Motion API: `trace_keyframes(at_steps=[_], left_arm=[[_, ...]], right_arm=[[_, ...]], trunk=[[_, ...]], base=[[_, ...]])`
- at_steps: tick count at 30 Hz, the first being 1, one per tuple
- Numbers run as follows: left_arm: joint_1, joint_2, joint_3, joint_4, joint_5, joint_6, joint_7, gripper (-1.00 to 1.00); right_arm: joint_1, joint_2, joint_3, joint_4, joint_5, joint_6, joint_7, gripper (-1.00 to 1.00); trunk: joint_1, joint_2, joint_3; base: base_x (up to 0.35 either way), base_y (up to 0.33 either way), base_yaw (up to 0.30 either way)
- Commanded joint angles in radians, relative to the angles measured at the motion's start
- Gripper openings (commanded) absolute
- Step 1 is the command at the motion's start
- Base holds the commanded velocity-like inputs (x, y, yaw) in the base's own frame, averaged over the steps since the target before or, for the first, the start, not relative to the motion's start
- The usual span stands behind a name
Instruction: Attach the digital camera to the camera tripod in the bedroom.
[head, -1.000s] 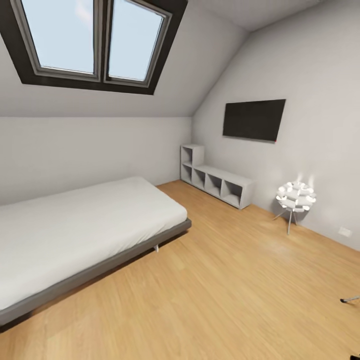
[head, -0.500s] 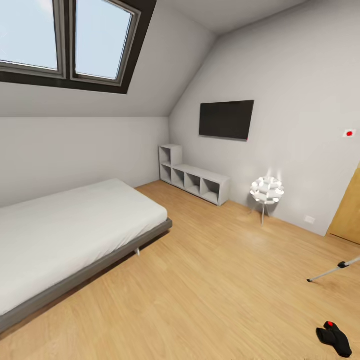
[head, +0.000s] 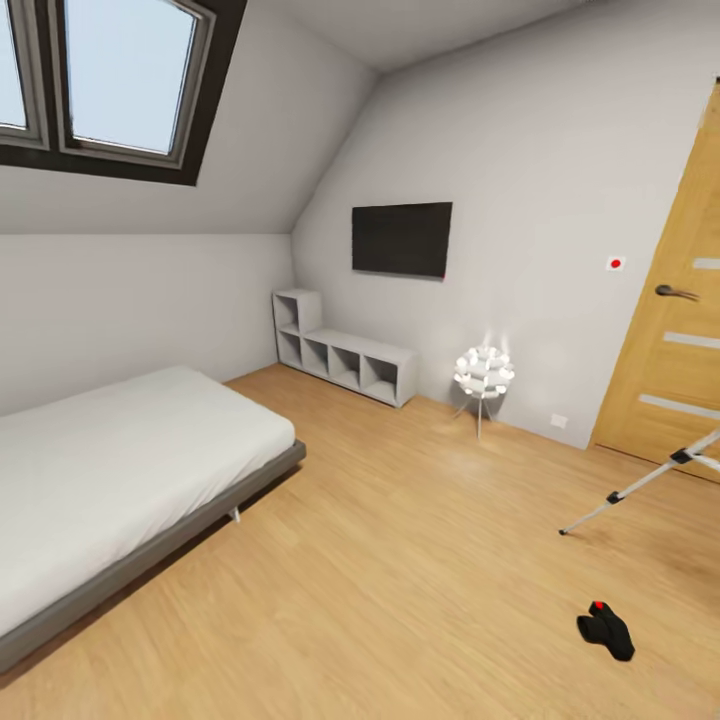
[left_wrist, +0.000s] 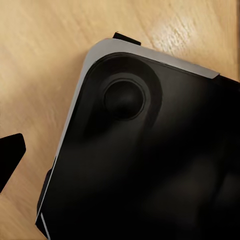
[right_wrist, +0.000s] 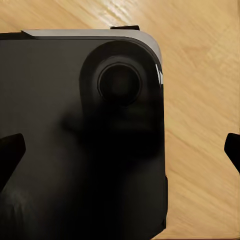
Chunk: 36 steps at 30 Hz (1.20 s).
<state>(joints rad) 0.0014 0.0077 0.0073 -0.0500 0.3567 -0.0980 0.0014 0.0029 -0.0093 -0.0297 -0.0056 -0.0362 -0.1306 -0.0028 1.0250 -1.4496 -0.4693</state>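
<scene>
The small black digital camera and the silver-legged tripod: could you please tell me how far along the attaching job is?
Done: the robot is in the bedroom, with both things in the head view. In hand: nothing; the small black digital camera with a red dot lies on the light wood floor, apart from the silver-legged camera tripod near the wooden door. Left: approaching, picking up the camera and mounting it.

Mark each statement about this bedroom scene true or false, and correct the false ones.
1. The digital camera lies on the wood floor. True.
2. The camera is mounted on the camera tripod. False: it lies on the floor, apart from the tripod's leg.
3. The ball lamp stands between the shelf unit and the door. True.
4. The television sits on the bed. False: it hangs on the wall above the shelf unit.
</scene>
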Motion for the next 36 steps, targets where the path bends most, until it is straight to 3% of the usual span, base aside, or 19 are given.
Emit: trace_keyframes(at_steps=[1, 36], left_arm=[[0.000, 0.000, 0.000, -0.001, 0.003, -0.002, 0.000, 1.00], [0.000, 0.000, 0.000, -0.001, 0.004, -0.002, 0.001, 1.00]], right_arm=[[0.000, 0.000, -0.002, -0.001, -0.004, -0.003, 0.000, 1.00], [0.000, 0.000, -0.002, -0.001, -0.004, -0.003, 0.000, 1.00]], trunk=[[0.000, 0.000, -0.001], [0.000, 0.000, -0.001]], base=[[0.000, 0.000, -0.292], [0.000, 0.000, -0.292]])
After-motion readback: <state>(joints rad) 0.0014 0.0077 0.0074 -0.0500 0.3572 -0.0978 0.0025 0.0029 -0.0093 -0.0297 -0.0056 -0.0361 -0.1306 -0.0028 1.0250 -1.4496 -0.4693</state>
